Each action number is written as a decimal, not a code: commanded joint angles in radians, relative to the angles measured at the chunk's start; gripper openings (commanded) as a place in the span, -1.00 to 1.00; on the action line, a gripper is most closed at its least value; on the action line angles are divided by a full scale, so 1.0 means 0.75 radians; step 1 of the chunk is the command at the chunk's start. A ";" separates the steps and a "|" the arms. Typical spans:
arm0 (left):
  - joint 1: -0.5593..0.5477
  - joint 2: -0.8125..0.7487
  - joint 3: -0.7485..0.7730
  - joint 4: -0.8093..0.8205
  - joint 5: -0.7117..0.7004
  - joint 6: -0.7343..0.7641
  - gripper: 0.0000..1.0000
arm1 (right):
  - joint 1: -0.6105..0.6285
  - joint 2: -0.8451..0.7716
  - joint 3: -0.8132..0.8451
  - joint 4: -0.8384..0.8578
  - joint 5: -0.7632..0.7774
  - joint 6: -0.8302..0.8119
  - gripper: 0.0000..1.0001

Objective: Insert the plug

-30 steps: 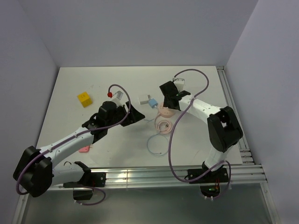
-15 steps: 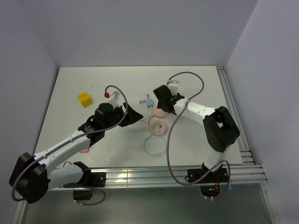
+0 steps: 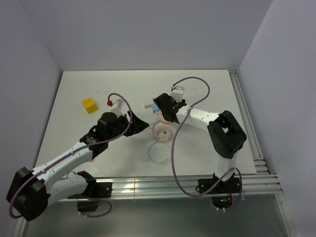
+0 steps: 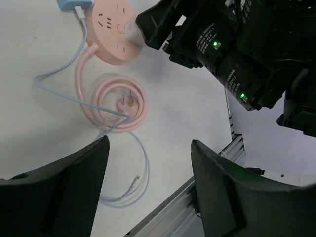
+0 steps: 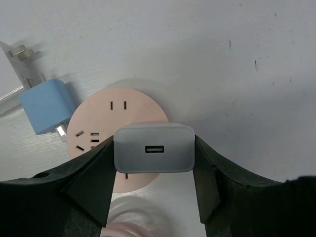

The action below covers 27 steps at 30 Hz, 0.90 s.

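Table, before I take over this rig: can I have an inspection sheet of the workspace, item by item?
Surface: white table, a few small dark specks.
Job's things: blue plug lies beside the pink socket, not inserted.
Clutter: yellow cube; white adapter, prongs showing, by the plug.
Grippers: left fingers apart, nothing between; right fingers shut on a grey adapter over the socket, contact unclear.
Cables: pink cord coiled; thin cable loops from the plug; purple arm cables.
Surroundings: grey walls; rail at the near edge.
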 commanded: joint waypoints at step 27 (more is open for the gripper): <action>-0.004 -0.157 0.017 -0.102 -0.162 -0.035 0.66 | -0.022 -0.373 0.282 -0.311 -0.679 -0.416 1.00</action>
